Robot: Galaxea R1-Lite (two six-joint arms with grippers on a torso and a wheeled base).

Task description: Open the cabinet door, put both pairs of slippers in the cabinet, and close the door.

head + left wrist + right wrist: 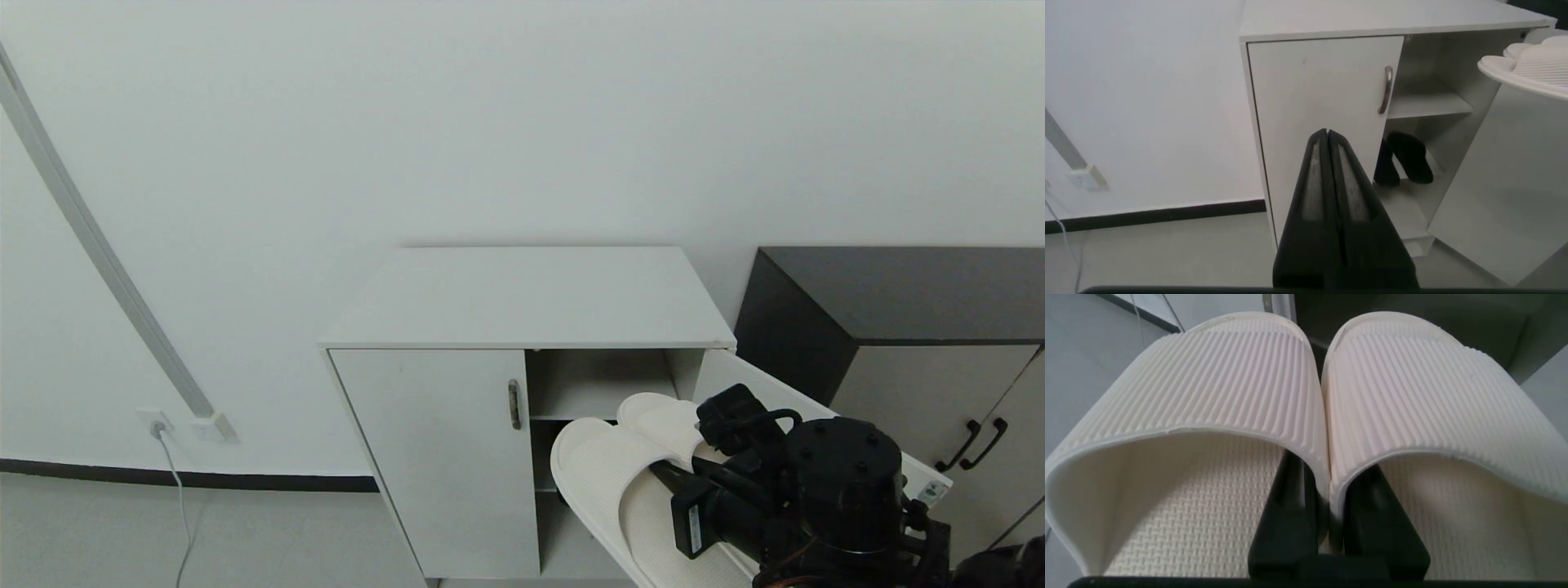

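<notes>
The right tool (1327,514) grips the slippers (608,474), their toes pointing forward-left into the open cabinet (531,298) just ahead (the left tool (1327,143) is clenched, empty).

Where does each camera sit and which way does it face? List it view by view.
Head view: on the head, looking forward and down at the white cabinet, right door open; the right arm shows lower right.
Left wrist view: on the left wrist, facing the cabinet front past the shut left hand.
Right wrist view: on the right wrist, looking along the right hand clamped on the white slippers.
Shared: all three show the white slippers.
</notes>
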